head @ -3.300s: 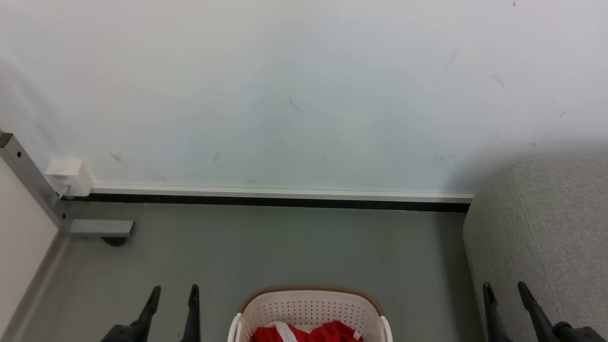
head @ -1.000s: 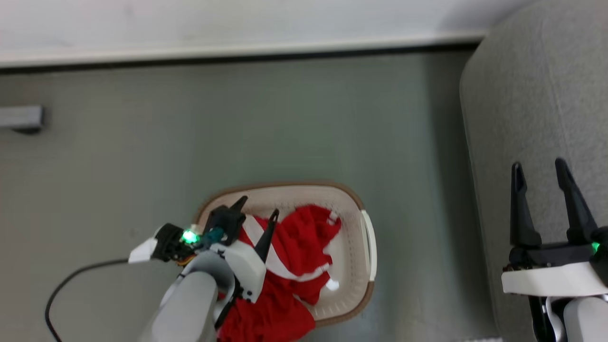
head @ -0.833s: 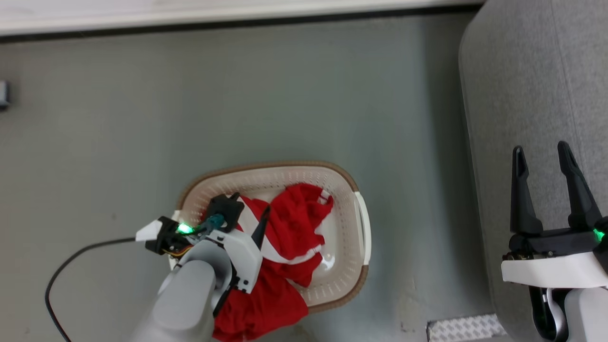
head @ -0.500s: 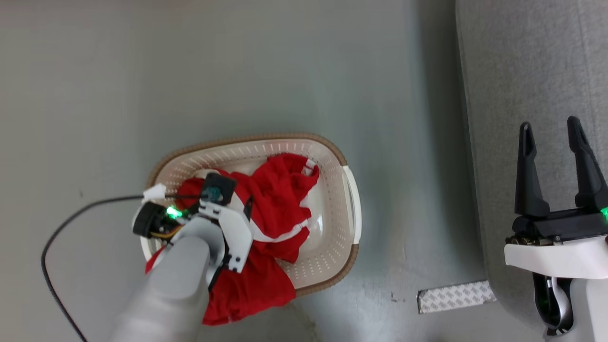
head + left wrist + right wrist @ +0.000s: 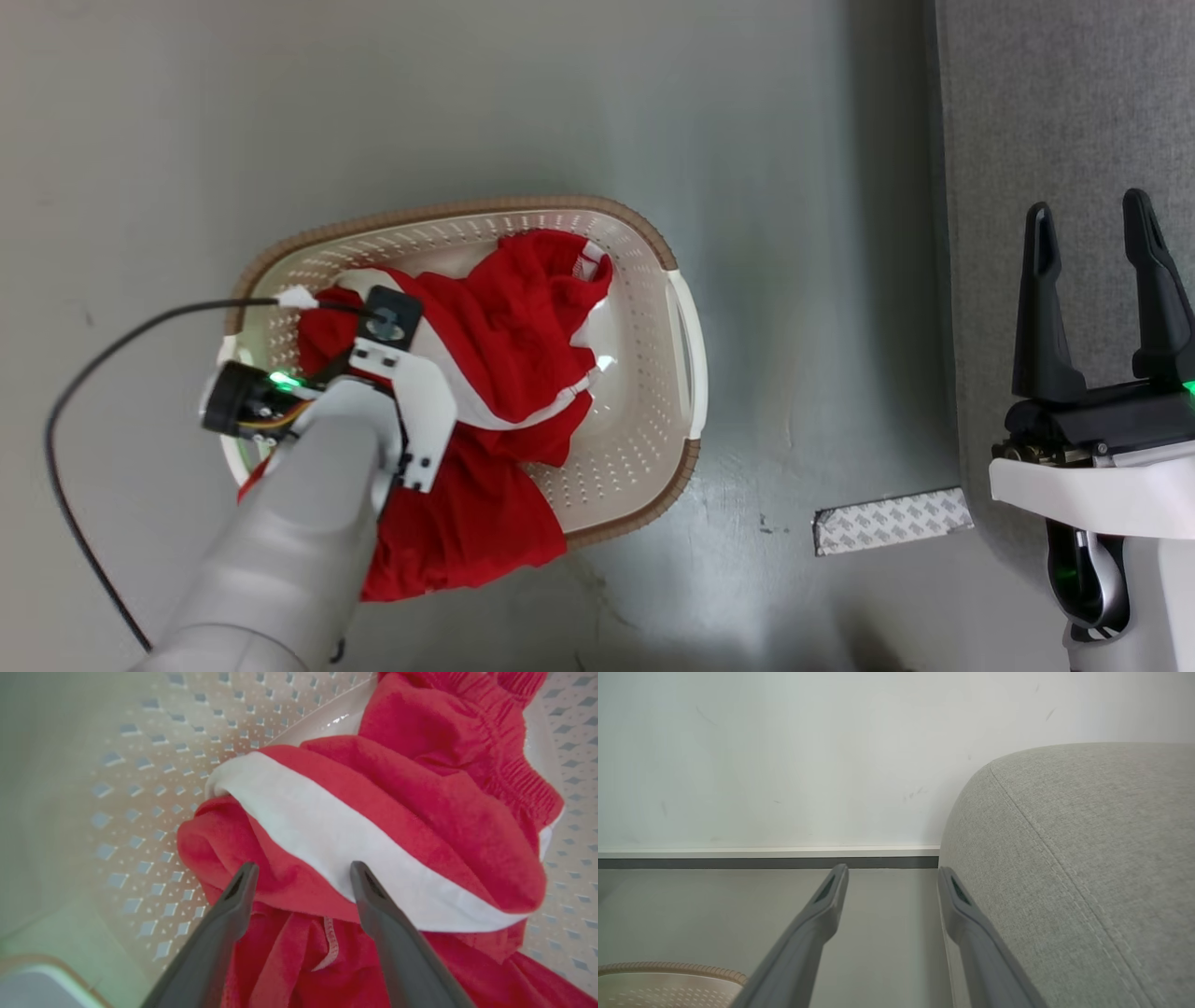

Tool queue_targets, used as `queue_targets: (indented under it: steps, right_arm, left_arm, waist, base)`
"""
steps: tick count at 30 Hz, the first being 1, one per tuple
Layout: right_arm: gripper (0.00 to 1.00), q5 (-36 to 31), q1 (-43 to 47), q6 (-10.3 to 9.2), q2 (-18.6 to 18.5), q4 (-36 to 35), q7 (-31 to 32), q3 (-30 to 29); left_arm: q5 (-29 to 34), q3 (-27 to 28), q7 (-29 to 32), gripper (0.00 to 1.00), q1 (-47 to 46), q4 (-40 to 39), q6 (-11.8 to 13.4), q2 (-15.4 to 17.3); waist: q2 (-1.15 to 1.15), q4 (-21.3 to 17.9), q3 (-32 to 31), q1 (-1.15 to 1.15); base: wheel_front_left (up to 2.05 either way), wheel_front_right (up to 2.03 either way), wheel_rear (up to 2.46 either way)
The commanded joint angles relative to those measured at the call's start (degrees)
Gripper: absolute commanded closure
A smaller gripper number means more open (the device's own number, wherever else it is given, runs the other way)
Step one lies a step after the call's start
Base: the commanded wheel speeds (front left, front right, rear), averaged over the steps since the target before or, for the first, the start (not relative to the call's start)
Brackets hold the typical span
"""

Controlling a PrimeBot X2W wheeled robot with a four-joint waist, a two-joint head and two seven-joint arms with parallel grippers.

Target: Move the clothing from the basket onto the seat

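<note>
The cream basket (image 5: pixel 467 207) with a brown rim stands on the floor and holds the red clothing (image 5: pixel 504 317) with white panels; one red piece hangs over its near rim. My left arm (image 5: pixel 373 420) reaches down into it, and the wrist hides the fingers in the head view. In the left wrist view my left gripper (image 5: pixel 302 868) is open, its tips straddling a red fold with a white band (image 5: pixel 327 835). The white mesh piece is hidden. My right gripper (image 5: pixel 1092 224) stands open and empty at the edge of the grey seat (image 5: pixel 1055 112).
A black cable (image 5: pixel 121 327) runs from my left wrist across the grey floor. A patterned tape patch (image 5: pixel 892 521) lies on the floor between basket and seat. In the right wrist view the seat (image 5: pixel 1064 858) meets the white wall and its baseboard (image 5: pixel 761 851).
The head camera has tilted down, so the whole picture shifted. My left arm has gone down into the basket onto the clothing. The right gripper stays open by the seat.
</note>
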Motion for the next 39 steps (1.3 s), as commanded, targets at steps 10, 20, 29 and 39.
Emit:
queue_targets:
  steps: [10, 20, 29, 39]
  right_arm:
    - [0.0, 1.67, -1.44, -0.12, -0.09, -1.65, 0.02, 0.79]
    - [0.0, 1.76, -1.45, -0.12, -0.1, -2.11, 0.03, 1.11]
    - [0.0, 0.71, -0.29, -0.12, -0.11, -0.53, 0.02, -0.28]
    - [0.0, -1.59, 4.91, -0.12, -0.13, 2.11, 0.02, -2.34]
  left_arm:
    - [0.26, -1.05, 2.24, 0.0, -3.48, 1.37, 0.02, 1.87]
    - [-1.26, -1.67, 1.11, 0.63, -3.68, 1.63, -0.99, 1.14]
    - [-5.57, -0.66, -4.23, 1.0, -0.29, 0.9, -5.48, -0.85]
    - [-19.27, 0.25, -15.59, 1.0, 8.69, -7.37, -10.28, -1.32]
  waist:
    - [0.0, -2.12, 3.99, -0.01]
    - [0.0, -2.7, 6.41, -0.01]
    - [0.0, -1.58, 0.77, -0.01]
    - [0.0, 2.29, -15.6, -0.01]
  base:
    - [0.0, 0.0, 0.0]
    - [0.0, 0.0, 0.0]
    - [0.0, 0.0, 0.0]
    - [0.0, 0.0, 0.0]
